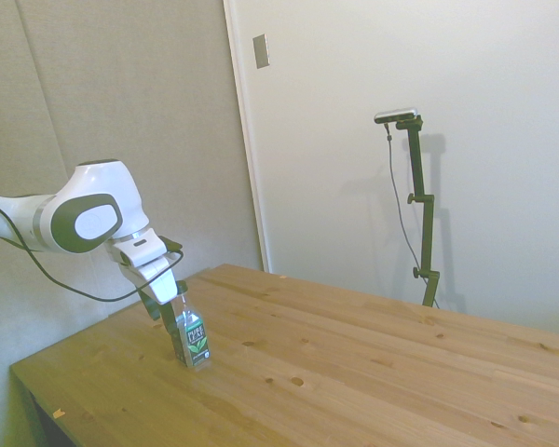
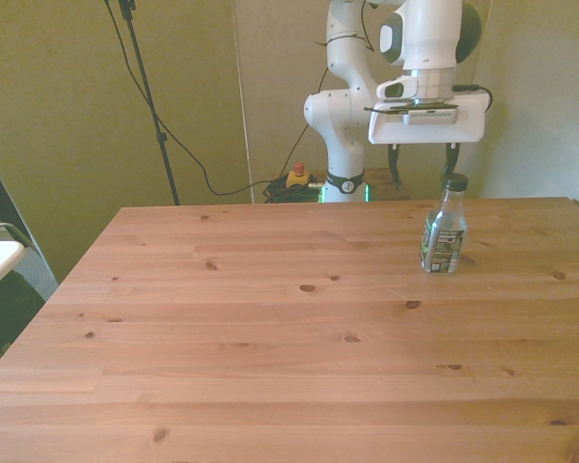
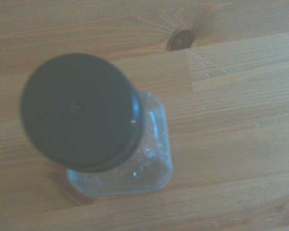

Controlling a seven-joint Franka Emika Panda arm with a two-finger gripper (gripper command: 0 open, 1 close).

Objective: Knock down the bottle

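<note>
My gripper (image 2: 423, 159), its fingers spread wide and holding nothing, hovers just above the bottle (image 2: 444, 231), which stands upright near the front view's back edge of the table (image 2: 270, 328), not yet knocked down.

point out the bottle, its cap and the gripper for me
bottle (image 2: 444, 241): front view, on the dark green label.
cap (image 3: 79, 110): wrist view, centre of the dark top.
gripper (image 2: 423, 166): front view, midway between the two dark fingertips, above the table.
</note>
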